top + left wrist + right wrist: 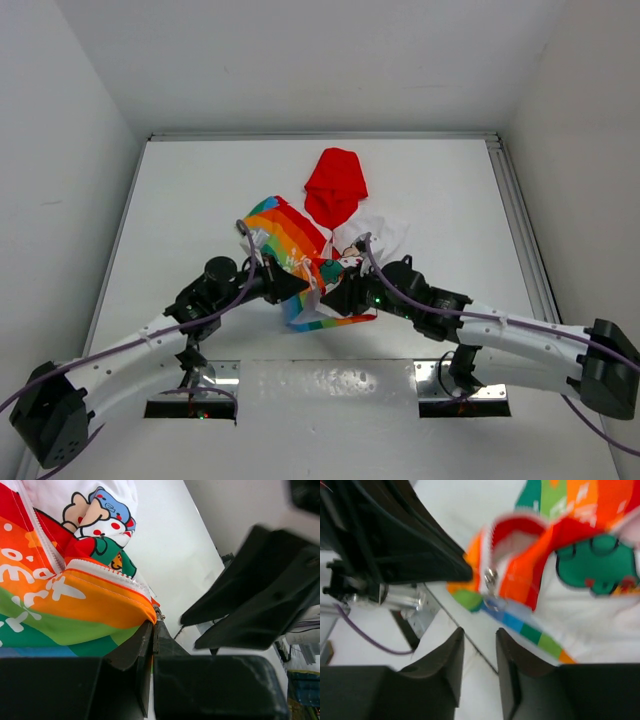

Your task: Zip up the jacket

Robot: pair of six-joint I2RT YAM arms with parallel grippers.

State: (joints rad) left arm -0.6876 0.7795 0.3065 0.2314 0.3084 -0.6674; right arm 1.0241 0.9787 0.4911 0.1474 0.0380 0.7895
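The jacket (295,245) lies crumpled mid-table, rainbow stripes up and its red hood (335,185) stretched toward the far side. My left gripper (300,286) is shut on the jacket's orange bottom corner (142,611), beside the white zipper teeth (107,572); the left gripper (154,626) pinches the fabric edge at its tips. My right gripper (336,296) faces it from the right. In the right wrist view the right gripper (479,636) stands open with nothing between its fingers. The metal zipper pull (491,582) hangs just beyond its tips. The cartoon print (595,562) shows at upper right.
Two metal base plates (200,380) (465,385) sit at the near edge. White walls close in the table on the left, back and right, with a rail (520,230) along the right side. The left arm's black fingers (420,545) are close by the zipper pull.
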